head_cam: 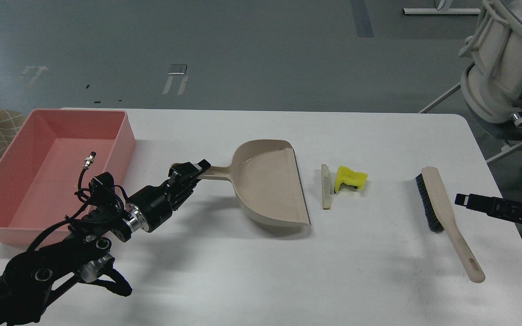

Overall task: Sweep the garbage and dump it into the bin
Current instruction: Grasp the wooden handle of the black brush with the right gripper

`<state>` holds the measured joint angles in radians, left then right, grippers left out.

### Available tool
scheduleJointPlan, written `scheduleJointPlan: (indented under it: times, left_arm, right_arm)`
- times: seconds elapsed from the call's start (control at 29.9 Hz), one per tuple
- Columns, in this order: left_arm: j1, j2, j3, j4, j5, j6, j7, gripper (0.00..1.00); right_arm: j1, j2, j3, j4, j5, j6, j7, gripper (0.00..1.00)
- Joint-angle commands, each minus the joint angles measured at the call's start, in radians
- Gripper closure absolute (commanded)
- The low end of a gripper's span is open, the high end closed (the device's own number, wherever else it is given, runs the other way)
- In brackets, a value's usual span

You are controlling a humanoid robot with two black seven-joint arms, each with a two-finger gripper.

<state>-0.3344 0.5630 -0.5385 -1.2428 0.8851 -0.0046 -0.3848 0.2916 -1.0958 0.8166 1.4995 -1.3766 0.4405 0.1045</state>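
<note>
My left gripper (195, 170) is clamping the dustpan (272, 181) handle; my right gripper (462, 199), jaw state unclear, is hovering just right of the brush (442, 213).

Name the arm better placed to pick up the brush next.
Right. The right gripper hovers just beside the brush, while the left gripper is at the dustpan handle, far across the table.
</note>
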Motion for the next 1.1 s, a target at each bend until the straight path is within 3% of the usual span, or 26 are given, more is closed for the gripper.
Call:
scheduleJointPlan:
  times: [0.0, 0.17, 0.57, 0.77, 0.9, 1.07]
  left_arm:
    - [0.008, 0.001, 0.0, 0.0, -0.002, 0.0, -0.006, 0.97]
    - [0.017, 0.0, -0.001, 0.0, -0.002, 0.0, -0.014, 0.97]
    - [0.031, -0.003, 0.0, 0.011, -0.001, 0.002, -0.02, 0.97]
    - [0.031, -0.003, -0.001, 0.023, -0.002, 0.002, -0.02, 0.97]
    - [0.029, -0.003, -0.001, 0.031, -0.002, 0.002, -0.02, 0.97]
    - [0.029, -0.008, -0.001, 0.034, -0.002, 0.002, -0.02, 0.97]
  right_arm:
    - [-0.025, 0.001, 0.003, 0.018, -0.001, 0.0, -0.023, 0.28]
    - [-0.032, 0.001, 0.003, 0.041, -0.002, -0.005, -0.103, 0.29]
    - [-0.066, 0.014, -0.01, 0.036, -0.002, -0.003, -0.128, 0.31]
    - [-0.075, 0.037, -0.014, 0.034, -0.004, -0.003, -0.161, 0.34]
    - [-0.074, 0.059, -0.011, 0.036, -0.004, -0.003, -0.213, 0.38]
    - [-0.072, 0.059, -0.011, 0.034, -0.004, 0.0, -0.217, 0.5]
